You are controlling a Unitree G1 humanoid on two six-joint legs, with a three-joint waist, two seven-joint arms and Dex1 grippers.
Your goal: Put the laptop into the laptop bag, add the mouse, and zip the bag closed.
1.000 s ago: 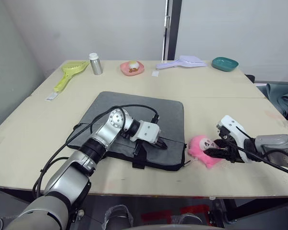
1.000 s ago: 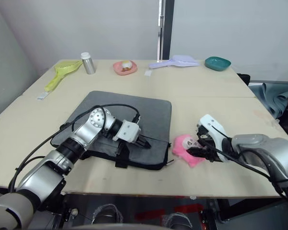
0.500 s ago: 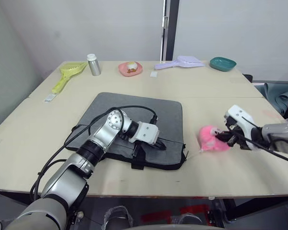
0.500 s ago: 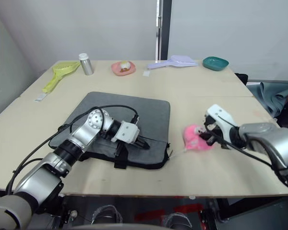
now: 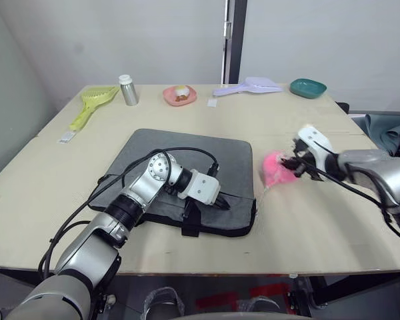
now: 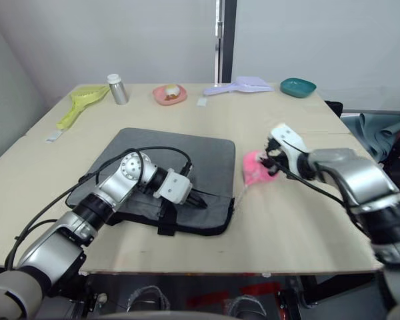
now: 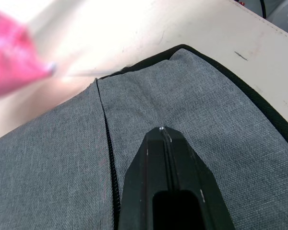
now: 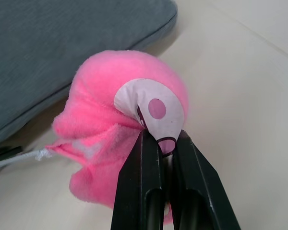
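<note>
Currently your right gripper (image 8: 161,143) has its 2 fingers pinched narrow on the pink plush toy (image 5: 277,169), gripping it at the face patch. The toy sits just beyond the fingertips, near the right edge of the laptop bag (image 5: 187,167), and a thin white string trails from it toward the bag corner.

Your left gripper (image 7: 164,132) rests on the bag's front panel with its 2 fingers pressed together, holding nothing. The black zipper (image 7: 108,158) runs just beside those fingertips and looks drawn together where it can be seen.

Laptop: not visible on the surface; the bag lies flat and full, so it may already be inside, but that cannot be confirmed. Mouse: not seen anywhere near either set of fingers.

Risks from here:
1. You hold the toy, not the mouse. Pulling it would move the bag's zipper, not load an item.
2. The grip is on soft fabric at 1 small spot. A quick swing could let the toy slip out.
3. The trailing string could snag the zipper or bag corner if the toy passes over them.
4. The left fingers press beside the zipper, not on a pull. Dragging from there would slide over fabric or shift the bag.
</note>
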